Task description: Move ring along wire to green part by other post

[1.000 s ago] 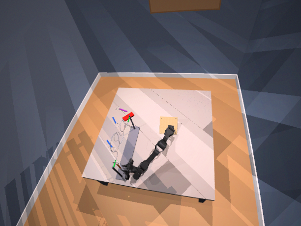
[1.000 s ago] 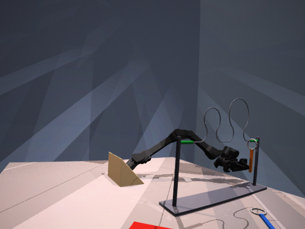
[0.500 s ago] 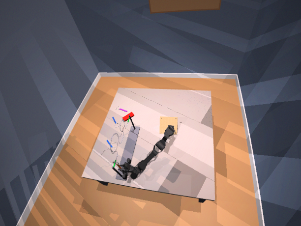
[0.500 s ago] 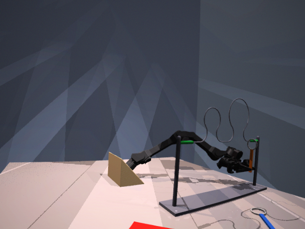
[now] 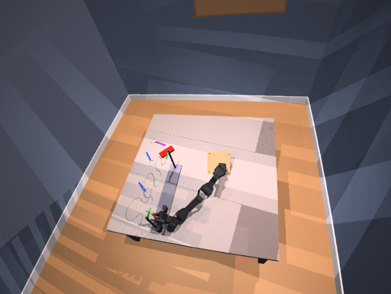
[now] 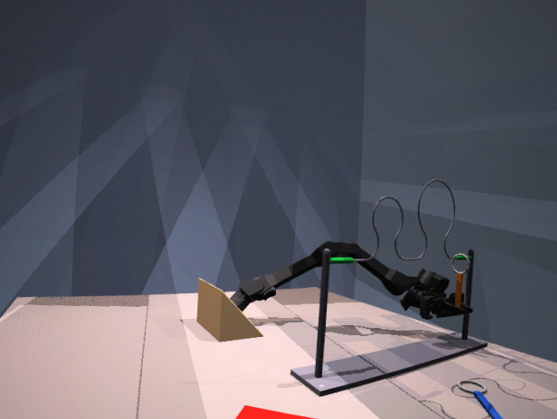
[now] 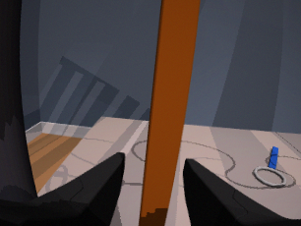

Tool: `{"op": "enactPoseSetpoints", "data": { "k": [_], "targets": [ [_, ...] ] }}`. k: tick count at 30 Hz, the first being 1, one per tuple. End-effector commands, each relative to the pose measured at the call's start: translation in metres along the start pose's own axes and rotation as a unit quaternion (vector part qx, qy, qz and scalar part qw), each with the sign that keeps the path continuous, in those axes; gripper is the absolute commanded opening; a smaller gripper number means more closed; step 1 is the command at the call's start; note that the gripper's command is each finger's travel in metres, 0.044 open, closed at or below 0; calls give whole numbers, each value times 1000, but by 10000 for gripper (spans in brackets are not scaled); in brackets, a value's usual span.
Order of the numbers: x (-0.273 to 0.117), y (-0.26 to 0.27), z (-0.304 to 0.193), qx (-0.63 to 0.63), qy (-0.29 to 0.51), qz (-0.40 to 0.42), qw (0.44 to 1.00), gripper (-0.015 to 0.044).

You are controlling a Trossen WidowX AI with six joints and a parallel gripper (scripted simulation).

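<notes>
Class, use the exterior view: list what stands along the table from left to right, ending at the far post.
Tan wedge → near post → orange handle → far post

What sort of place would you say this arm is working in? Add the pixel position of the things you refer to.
Probably a robotics practice or test area: a black jointed arm [image 5: 206, 189] [image 6: 339, 248] on a broad pale table [image 5: 252, 192] [image 6: 91, 364], beside a curvy grey wire [image 6: 402, 219] strung between two dark upright posts [image 6: 322, 314].
</notes>
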State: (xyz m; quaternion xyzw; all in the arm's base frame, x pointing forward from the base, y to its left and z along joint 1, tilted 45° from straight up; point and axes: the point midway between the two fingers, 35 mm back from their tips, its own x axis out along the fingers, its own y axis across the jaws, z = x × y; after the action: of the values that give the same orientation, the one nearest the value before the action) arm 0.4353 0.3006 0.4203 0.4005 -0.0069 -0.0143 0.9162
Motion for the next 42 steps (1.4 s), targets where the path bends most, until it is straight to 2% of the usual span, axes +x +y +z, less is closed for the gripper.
{"op": "enactPoseSetpoints", "data": {
  "k": [1,26,38,42],
  "targets": [
    [2,1,0,-1,1,1,1000,160],
    [2,1,0,-1,1,1,1000,160],
    [2,1,0,1,0,0,1000,-150],
    [2,1,0,1,0,0,1000,-150]
  ]
}}
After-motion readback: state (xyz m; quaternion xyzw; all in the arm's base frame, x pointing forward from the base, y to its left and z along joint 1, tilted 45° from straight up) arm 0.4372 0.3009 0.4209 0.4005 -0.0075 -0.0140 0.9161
